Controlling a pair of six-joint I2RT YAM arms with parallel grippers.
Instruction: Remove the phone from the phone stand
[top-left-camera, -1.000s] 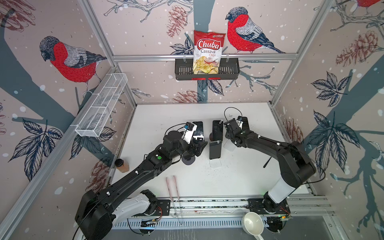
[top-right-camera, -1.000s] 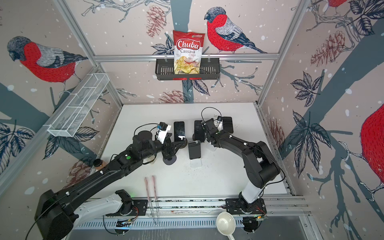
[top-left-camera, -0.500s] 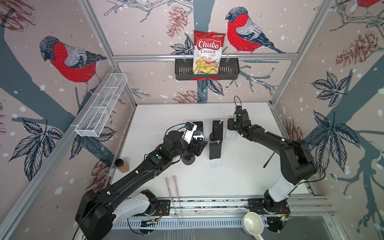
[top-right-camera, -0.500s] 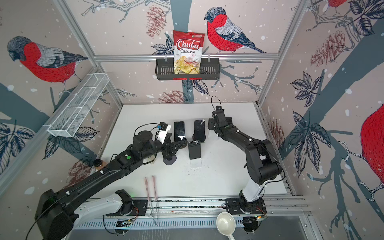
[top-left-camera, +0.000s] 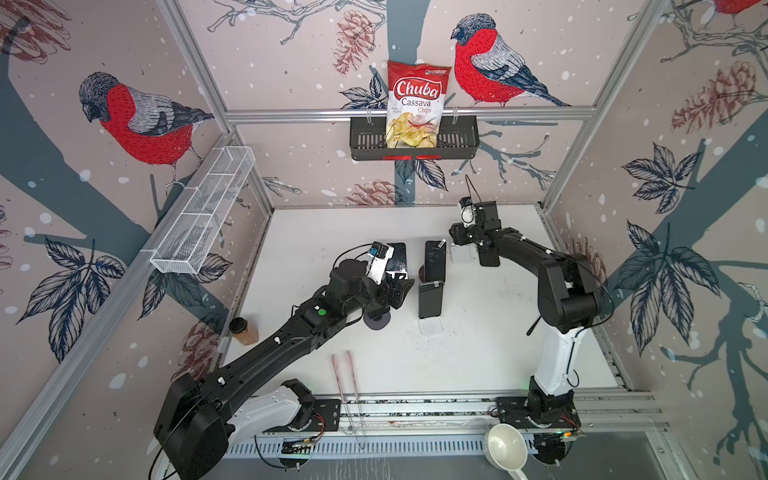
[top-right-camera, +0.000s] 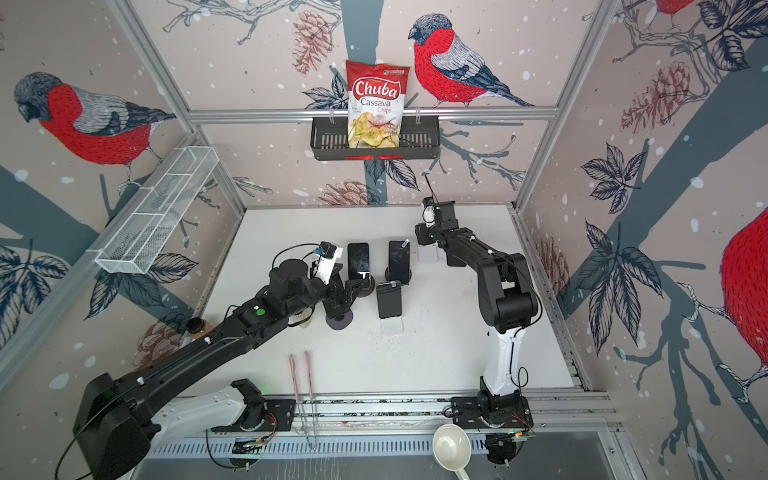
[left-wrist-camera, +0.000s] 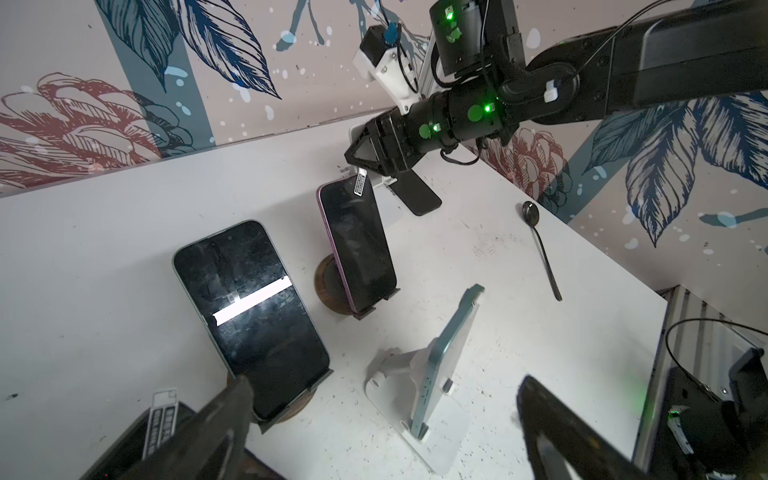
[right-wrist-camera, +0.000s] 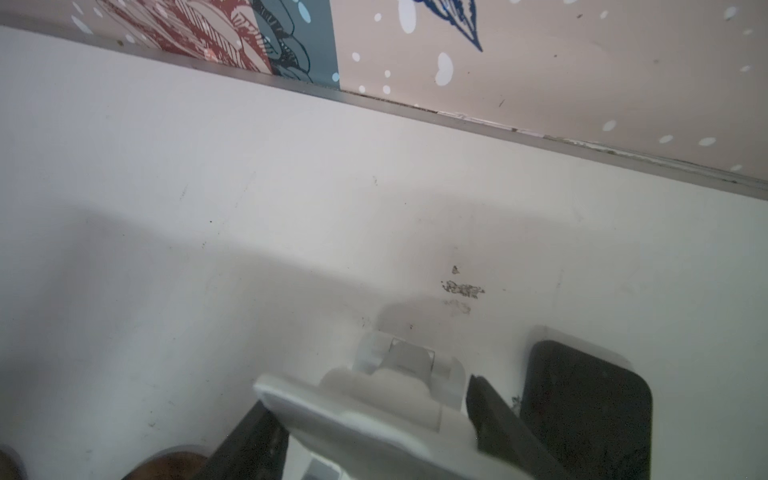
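White worktop (top-left-camera: 478, 357) inside a booth papered with red-breasted birds, pine cones and leaves.

Nearest, at 6 o'clock on the front rail, a white ladle (top-left-camera: 505, 446). At 9 o'clock against the left wall, a brown jar (top-left-camera: 244, 331). Toward 4 o'clock, a black spoon (left-wrist-camera: 540, 245) flat on the worktop.

Near the middle, a pale blue phone (top-left-camera: 430, 299) propped on a white hinged stand (top-left-camera: 432, 328). At 9 o'clock of it, the left claw (left-wrist-camera: 382, 382), spread wide, nothing in it. One fingertip (left-wrist-camera: 232, 399) by the lower corner of a taped phone (left-wrist-camera: 249, 299), contact impossible to judge. Under that phone, a round wooden stand (left-wrist-camera: 297, 409). At 3 o'clock of it, a purple-edged phone (left-wrist-camera: 357, 241) on a second wooden stand (left-wrist-camera: 326, 286).

Farther back, at 1 o'clock from centre, the right claw (right-wrist-camera: 370, 399), closed on the tilted plate of the white phone stand (top-left-camera: 461, 254), a finger (right-wrist-camera: 494, 415) at each edge. Black phone (top-left-camera: 489, 255) off that stand, lying just beside it at 3 o'clock, clear of the claw.

Farthest, at 12 o'clock on the back wall, a black basket (top-left-camera: 365, 141) with a Chuba cassava chips bag (top-left-camera: 417, 104) upright inside. At 10 o'clock on the left wall, a white mesh tray (top-left-camera: 203, 212).
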